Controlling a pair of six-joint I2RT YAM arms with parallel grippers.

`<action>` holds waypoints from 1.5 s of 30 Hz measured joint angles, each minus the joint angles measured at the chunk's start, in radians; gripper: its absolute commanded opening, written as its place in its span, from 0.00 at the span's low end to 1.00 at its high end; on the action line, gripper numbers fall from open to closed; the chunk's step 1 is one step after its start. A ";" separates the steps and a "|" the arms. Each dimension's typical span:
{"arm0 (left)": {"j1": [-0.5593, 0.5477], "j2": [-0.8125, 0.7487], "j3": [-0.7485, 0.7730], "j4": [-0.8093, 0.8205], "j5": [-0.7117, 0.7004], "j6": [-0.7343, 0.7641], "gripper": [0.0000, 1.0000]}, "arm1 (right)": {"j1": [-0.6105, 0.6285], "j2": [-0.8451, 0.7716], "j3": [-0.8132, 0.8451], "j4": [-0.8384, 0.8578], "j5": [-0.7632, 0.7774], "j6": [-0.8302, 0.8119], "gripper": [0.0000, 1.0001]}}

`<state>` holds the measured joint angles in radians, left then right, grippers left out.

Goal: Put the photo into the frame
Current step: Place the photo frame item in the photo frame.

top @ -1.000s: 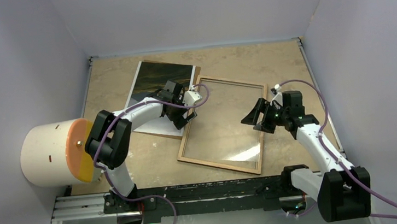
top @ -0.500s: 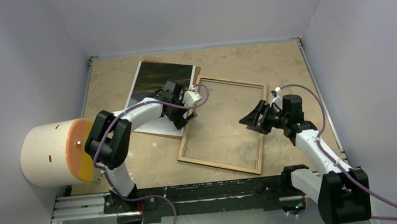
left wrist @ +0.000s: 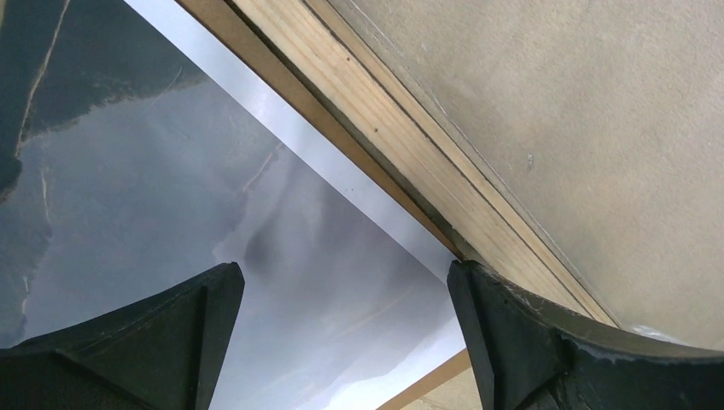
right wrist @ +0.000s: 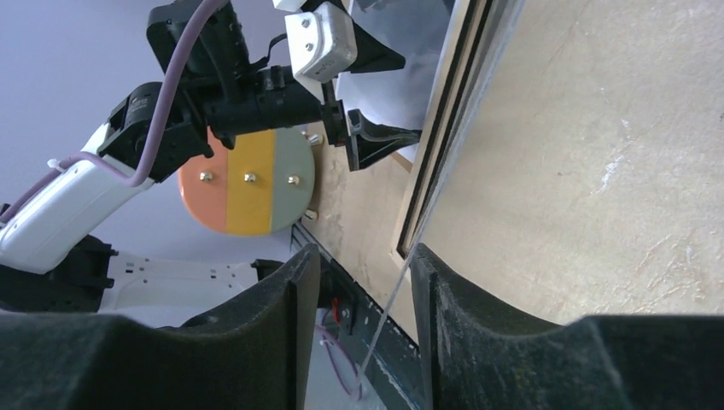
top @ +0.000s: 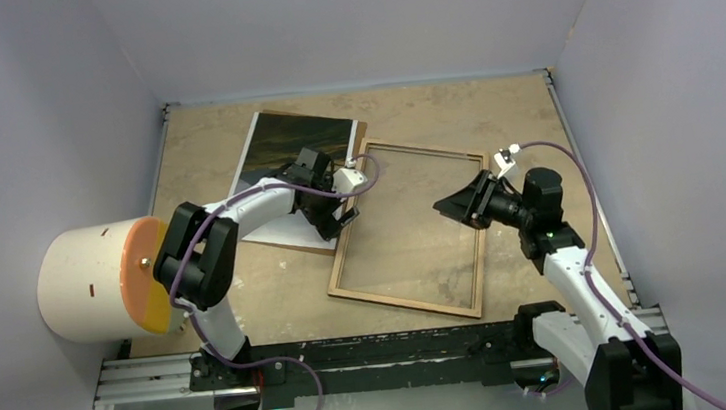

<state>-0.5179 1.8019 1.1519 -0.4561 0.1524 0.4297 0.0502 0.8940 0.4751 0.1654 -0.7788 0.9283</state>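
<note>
The photo lies at the back left on the brown backing board. The frame lies flat beside it, wood side up. My left gripper is open over the photo's pale near corner, its right finger against the frame's wooden rail; the board's edge shows below. My right gripper is closing above the frame's right rail. In the right wrist view a thin clear sheet edge runs between its jaws, beside the frame's rail.
A white cylinder with an orange, yellow and green face lies at the left edge and also shows in the right wrist view. A black rail runs along the near edge. Walls close in the table on three sides.
My right gripper has drawn back and risen over the frame's right rail. The frame's near end has shifted slightly right. My left gripper has barely moved.
</note>
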 measured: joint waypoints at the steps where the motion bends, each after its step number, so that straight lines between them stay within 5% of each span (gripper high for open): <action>1: 0.004 -0.002 0.000 -0.005 0.006 0.000 1.00 | 0.006 0.001 0.000 0.005 0.000 0.005 0.41; 8: 0.040 -0.016 0.005 -0.031 0.039 0.000 1.00 | 0.051 0.001 0.002 0.032 0.005 0.044 0.23; 24: 0.069 -0.021 0.020 -0.033 0.061 -0.001 1.00 | 0.160 0.053 0.078 0.069 0.060 0.075 0.18; 37: 0.069 -0.020 0.020 -0.031 0.061 -0.001 1.00 | 0.203 0.102 0.153 0.009 0.089 0.021 0.23; 45: 0.069 -0.020 0.020 -0.031 0.060 0.000 1.00 | 0.204 0.080 0.161 -0.142 0.136 -0.076 0.48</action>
<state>-0.4492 1.7817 1.1717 -0.4873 0.2127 0.4294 0.2543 0.9741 0.6357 0.0238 -0.6430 0.8528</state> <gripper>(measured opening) 0.996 0.397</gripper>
